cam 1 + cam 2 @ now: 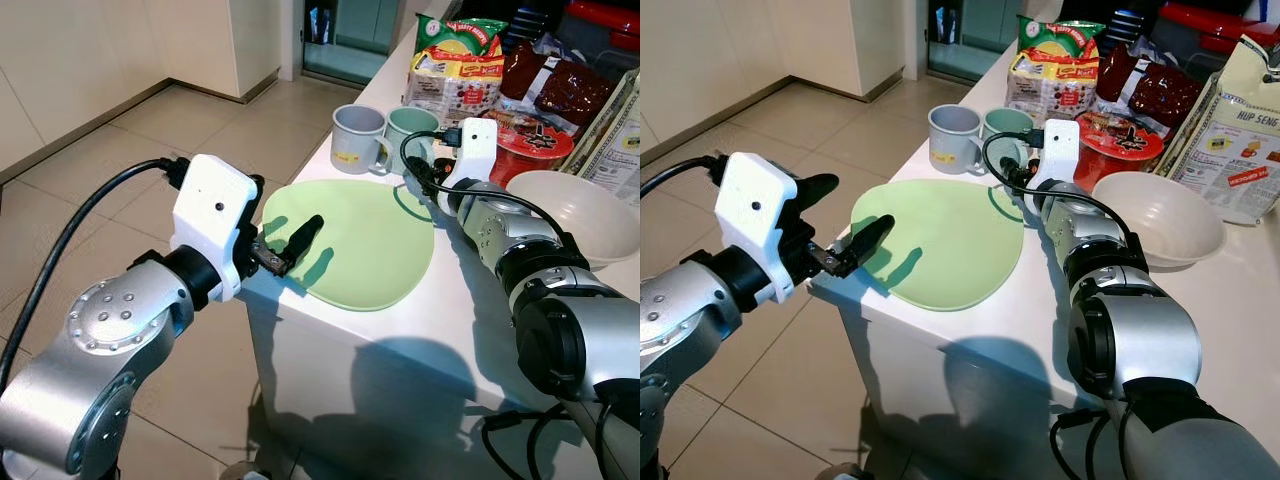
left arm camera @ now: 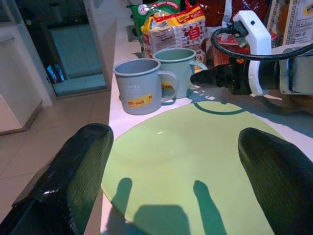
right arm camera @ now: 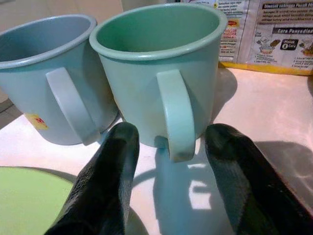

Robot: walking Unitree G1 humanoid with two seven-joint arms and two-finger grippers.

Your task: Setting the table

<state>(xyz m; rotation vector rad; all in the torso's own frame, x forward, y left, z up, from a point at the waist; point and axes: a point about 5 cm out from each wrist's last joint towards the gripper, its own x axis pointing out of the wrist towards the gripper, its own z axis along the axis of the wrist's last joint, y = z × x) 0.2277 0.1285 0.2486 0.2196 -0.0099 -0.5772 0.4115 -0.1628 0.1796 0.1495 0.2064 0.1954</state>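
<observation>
- We are seeing the left gripper (image 1: 855, 215) hovering at the left edge of the white bench (image 1: 400, 340), its 2 black fingers (image 2: 73, 171) spreading wide apart and holding nothing.
- One of those fingers is reaching in over the rim of the green plate (image 1: 355, 240); the other is staying out past the bench edge, above the tiled floor (image 1: 120, 170).
- The green plate is lying flat at the near left corner of the bench, its rim slightly overhanging the edge.
- Behind the plate, 2 mugs are standing upright side by side and touching: a grey mug (image 1: 358, 138) with a yellow sticker on the left and a pale green mug (image 3: 156, 73) on the right.
- The right gripper (image 3: 168, 166) is hovering low over the bench just in front of the pale green mug, with its 2 fingers spreading open on either side of the mug's handle and not closing on it.
- Behind the mugs, packets of noodles (image 1: 458, 70) are leaning upright.
- To the right of the mugs, a red-lidded noodle cup (image 1: 535, 145) is sitting behind the right arm.
- Further right, a white bowl (image 1: 1160, 215) is standing upright on the bench, just beside the right arm.
</observation>
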